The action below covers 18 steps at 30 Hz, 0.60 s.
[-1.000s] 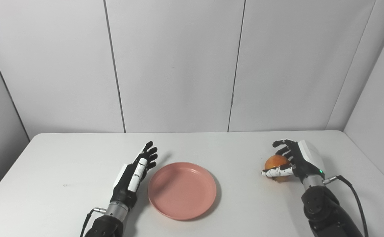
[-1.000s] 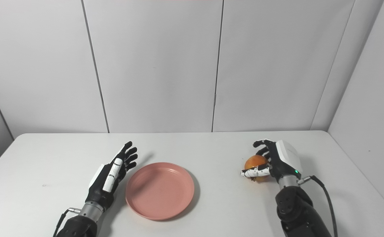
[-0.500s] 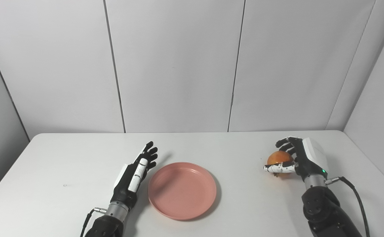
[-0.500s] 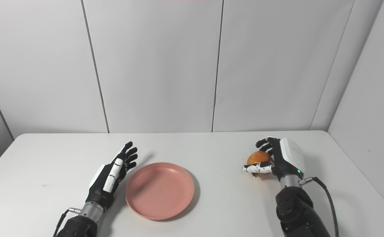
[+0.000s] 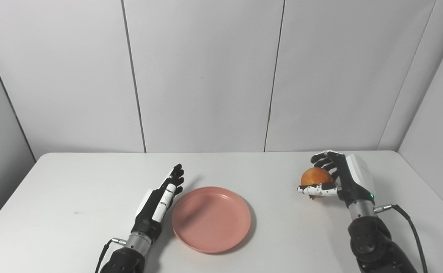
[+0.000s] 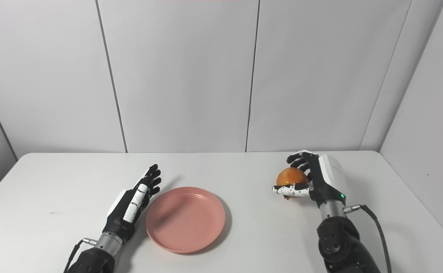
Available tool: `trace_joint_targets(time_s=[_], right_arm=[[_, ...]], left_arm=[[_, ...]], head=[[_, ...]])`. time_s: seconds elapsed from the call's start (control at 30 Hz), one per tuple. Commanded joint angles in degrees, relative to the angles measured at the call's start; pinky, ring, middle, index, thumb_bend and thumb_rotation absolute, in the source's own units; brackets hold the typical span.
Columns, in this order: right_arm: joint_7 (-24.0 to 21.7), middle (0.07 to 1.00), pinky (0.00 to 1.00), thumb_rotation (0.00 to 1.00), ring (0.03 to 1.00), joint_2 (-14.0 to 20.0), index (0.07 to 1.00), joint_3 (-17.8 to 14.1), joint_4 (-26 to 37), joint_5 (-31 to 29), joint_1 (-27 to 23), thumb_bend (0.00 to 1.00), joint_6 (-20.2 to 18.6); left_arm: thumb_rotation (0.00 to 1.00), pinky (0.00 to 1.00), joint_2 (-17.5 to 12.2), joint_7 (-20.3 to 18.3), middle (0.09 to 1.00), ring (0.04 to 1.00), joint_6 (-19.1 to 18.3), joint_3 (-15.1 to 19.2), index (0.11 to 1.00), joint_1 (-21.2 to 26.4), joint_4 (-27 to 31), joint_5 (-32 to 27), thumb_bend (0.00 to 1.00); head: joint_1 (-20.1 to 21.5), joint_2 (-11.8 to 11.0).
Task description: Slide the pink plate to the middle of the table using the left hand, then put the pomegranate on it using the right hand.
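The pink plate (image 5: 211,219) lies flat on the white table (image 5: 73,182), near its middle and toward the front. My left hand (image 5: 160,200) rests just left of the plate's rim, fingers straight, holding nothing. At the right, my right hand (image 5: 343,179) is shut on the orange-red pomegranate (image 5: 314,177), fingers over its top and thumb under its front. The fruit hangs a little above the table, well right of the plate.
Grey wall panels (image 5: 206,76) stand behind the table and along its right side. A black cable (image 5: 407,222) trails from the right wrist toward the front right corner.
My right hand has lifted the pomegranate off the table and carried it slightly up and left. The left hand shifted a little; the view also shifted slightly.
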<state>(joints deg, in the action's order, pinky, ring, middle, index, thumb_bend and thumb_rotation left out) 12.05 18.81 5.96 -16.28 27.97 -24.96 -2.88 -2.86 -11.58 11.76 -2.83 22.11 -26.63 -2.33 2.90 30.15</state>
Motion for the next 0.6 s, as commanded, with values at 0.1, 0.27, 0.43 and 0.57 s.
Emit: trace_joint_targets(time_s=[0.1,0.27,0.43,0.57], right_arm=[[-1.30,0.469,0.30,0.00,0.366,0.28,0.547,0.01,5.79,-0.70,-0.98,0.51,3.18],[-2.71,0.486,0.34,0.00,0.389,0.18,0.538,-0.29,8.13,-2.20,-0.01,0.51,4.63],[-4.49,0.480,0.34,0.00,0.389,-0.23,0.536,0.59,10.45,-2.87,0.81,0.51,5.38],[-6.29,0.469,0.33,0.00,0.383,-0.90,0.543,1.36,12.35,-3.63,1.46,0.51,5.78]], left_arm=[[1.00,0.96,1.95,0.33,0.990,0.978,-0.30,-0.97,0.992,-1.08,-0.81,0.09,0.53],[1.00,0.95,2.68,1.64,0.985,0.972,0.27,-1.23,0.985,-1.22,-0.62,1.27,0.52],[1.00,0.95,3.33,2.47,0.987,0.977,0.09,-1.58,0.984,-1.18,-0.49,2.12,0.52],[1.00,0.95,3.60,3.04,0.987,0.979,-0.07,-1.90,0.981,-1.11,-0.49,2.61,0.53]], head=[[-0.49,-0.04],[-1.33,0.15],[-1.90,0.22],[-2.02,0.25]])
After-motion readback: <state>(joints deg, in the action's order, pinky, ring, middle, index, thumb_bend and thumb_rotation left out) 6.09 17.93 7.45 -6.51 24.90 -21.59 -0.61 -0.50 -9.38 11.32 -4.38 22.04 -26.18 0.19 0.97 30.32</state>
